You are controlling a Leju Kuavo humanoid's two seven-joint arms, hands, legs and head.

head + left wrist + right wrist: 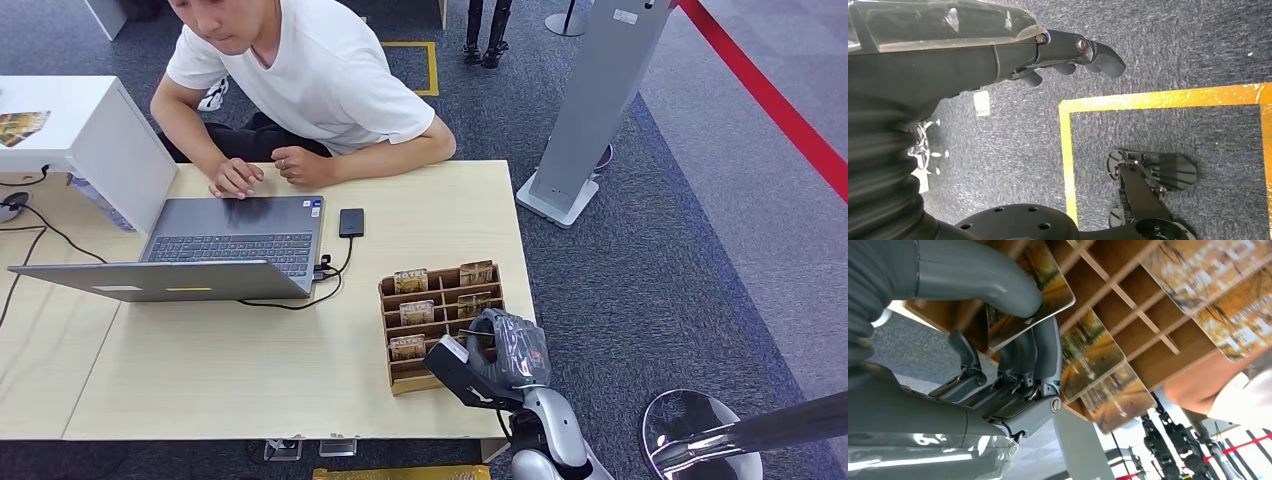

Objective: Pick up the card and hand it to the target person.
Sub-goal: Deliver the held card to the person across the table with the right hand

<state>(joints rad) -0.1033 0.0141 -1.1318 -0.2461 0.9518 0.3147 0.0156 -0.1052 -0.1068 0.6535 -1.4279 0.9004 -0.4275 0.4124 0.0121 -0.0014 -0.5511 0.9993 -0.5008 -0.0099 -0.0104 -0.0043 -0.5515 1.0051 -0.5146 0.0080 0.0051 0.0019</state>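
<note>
A wooden card rack (443, 290) stands near the table's right front corner, with several yellow-brown picture cards (417, 312) upright in its slots. My right hand (497, 352) is at the rack's near right corner. In the right wrist view my right hand (1013, 365) pinches one card (1050, 287) between the thumb and the darker fingers, and the card's lower end is still in the rack (1128, 295). A person in a white T-shirt (310, 75) leans on the far edge of the table. My left hand (1068, 52) hangs over the carpet, holding nothing.
An open grey laptop (225, 250) sits at the table's middle left, with a small black device (351, 222) cabled beside it. A white box (95, 135) stands at the far left. A grey kiosk stand (590, 110) and a barrier post with a round base (700, 435) are to the right.
</note>
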